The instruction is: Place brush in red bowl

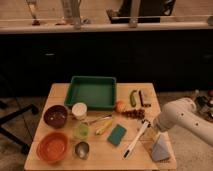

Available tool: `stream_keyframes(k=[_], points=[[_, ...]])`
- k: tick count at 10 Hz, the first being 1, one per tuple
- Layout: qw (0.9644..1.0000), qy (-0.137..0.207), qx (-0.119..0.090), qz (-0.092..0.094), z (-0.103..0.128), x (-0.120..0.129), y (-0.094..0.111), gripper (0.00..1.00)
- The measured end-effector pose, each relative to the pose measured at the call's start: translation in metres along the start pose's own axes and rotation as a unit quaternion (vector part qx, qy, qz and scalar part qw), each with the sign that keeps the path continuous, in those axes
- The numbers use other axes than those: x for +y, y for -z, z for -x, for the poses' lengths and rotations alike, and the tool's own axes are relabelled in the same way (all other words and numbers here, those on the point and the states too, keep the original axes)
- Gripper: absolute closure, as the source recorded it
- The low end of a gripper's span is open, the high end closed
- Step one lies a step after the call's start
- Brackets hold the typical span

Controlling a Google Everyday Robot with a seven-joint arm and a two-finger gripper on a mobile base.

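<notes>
The brush (135,139) is long, white and slender, and lies diagonally on the wooden table (62,92) at the front right, with its head toward the back. The red bowl (52,146) stands empty at the front left corner, far from the brush. My white arm (181,118) reaches in from the right. The gripper (159,142) hangs at its end over the table's front right corner, just right of the brush and apart from it. Nothing is visibly held.
A green tray (92,92) stands at the back middle. A dark bowl (55,116), a white cup (79,110), a green cup (81,131) and a metal cup (81,149) stand on the left. A yellow-handled utensil (102,127), a green sponge (117,135) and an orange fruit (120,106) lie mid-table.
</notes>
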Motion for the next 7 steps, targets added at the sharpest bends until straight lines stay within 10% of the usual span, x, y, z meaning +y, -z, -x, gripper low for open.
stream_keyframes(k=[3,7], points=[[0.998,-0.064,0.004,0.002,0.013,0.026,-0.003,0.2],[0.9858,-0.166,0.023,-0.012,0.027,0.041,-0.019,0.2]])
